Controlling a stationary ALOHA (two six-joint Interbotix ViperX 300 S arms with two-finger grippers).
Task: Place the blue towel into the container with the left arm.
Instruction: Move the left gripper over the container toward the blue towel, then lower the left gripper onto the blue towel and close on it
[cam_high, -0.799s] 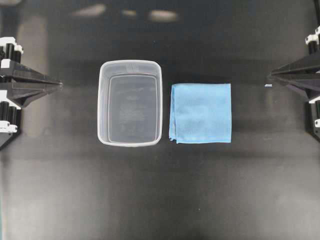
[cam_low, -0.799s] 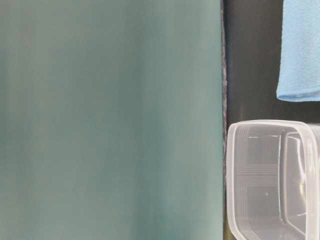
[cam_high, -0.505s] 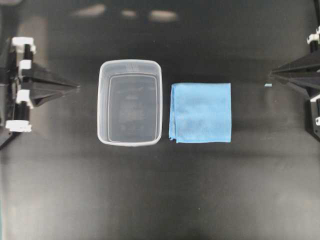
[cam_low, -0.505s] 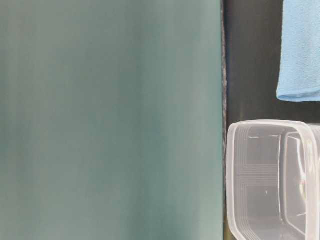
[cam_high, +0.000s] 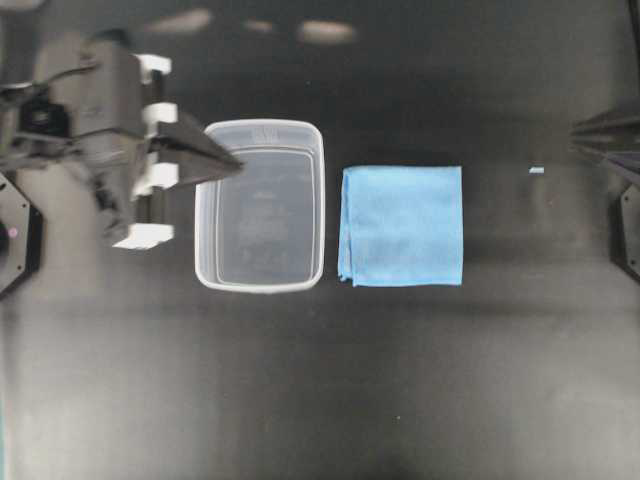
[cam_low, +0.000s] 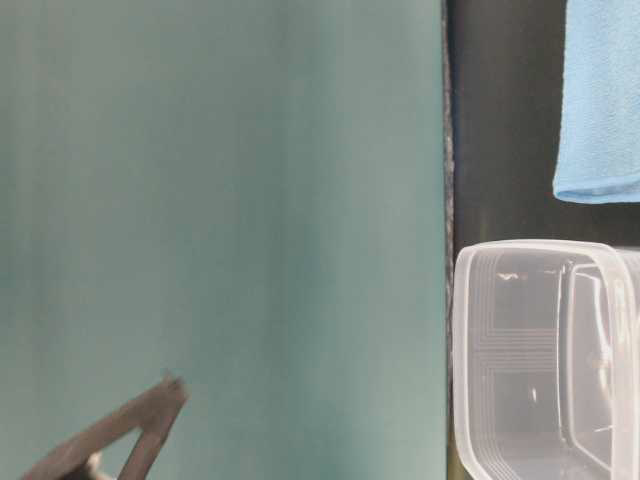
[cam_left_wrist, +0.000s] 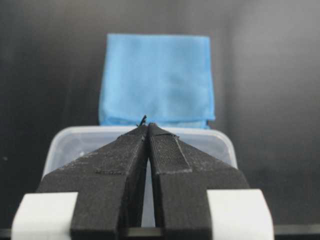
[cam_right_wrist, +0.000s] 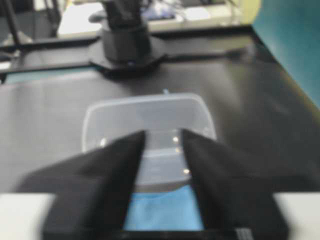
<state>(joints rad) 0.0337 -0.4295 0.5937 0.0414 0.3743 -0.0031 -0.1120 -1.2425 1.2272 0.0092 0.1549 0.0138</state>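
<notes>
Blue towel lies flat and folded square on the black table, right of centre in the overhead view, well apart from both grippers. Container sits just left of the towel, with only a narrow strip of table between them; it is upright, clear, nothing inside.

Left gripper comes in from the upper left of the overhead frame, its tips over the container's left rim. In the left wrist view the two black fingers meet at a point, pressed together with nothing between them: clenched, empty. Beyond the tips the container's far rim shows, and the towel behind it.

Right gripper is at the far right edge of the overhead frame, mostly cut off. In its wrist view, blurred, the fingers stand apart with a clear gap, grasping nothing; towel and container show through the gap.

Table-level view: container corner at lower right, towel edge at upper right, dark finger tip at lower left.
</notes>
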